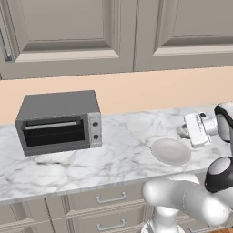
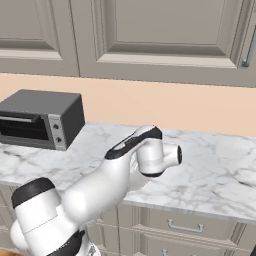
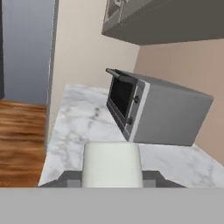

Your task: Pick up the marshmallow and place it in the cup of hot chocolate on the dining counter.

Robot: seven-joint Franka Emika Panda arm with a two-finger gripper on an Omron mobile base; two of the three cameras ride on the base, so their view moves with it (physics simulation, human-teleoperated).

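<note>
In the hand view the marshmallow (image 3: 112, 164), a white stubby block, sits between my two dark fingertips (image 3: 71, 178), and my gripper (image 3: 112, 178) is shut on it. From the left base view my gripper (image 1: 183, 132) hangs low over the narrow marble counter (image 1: 118, 150), pointing left, just above and behind the flat round grey plate (image 1: 170, 151). The bent white arm (image 2: 125, 170) covers the hand in the right base view. The green cup of hot chocolate and the dining counter are out of view.
A grey toaster oven (image 1: 59, 122) stands at the left of the counter, and it also lies ahead of the hand (image 3: 153, 111). Drawers (image 1: 109, 198) run under the counter and grey cabinets (image 1: 91, 32) hang above. Wooden floor (image 3: 22, 140) lies beyond the counter's end.
</note>
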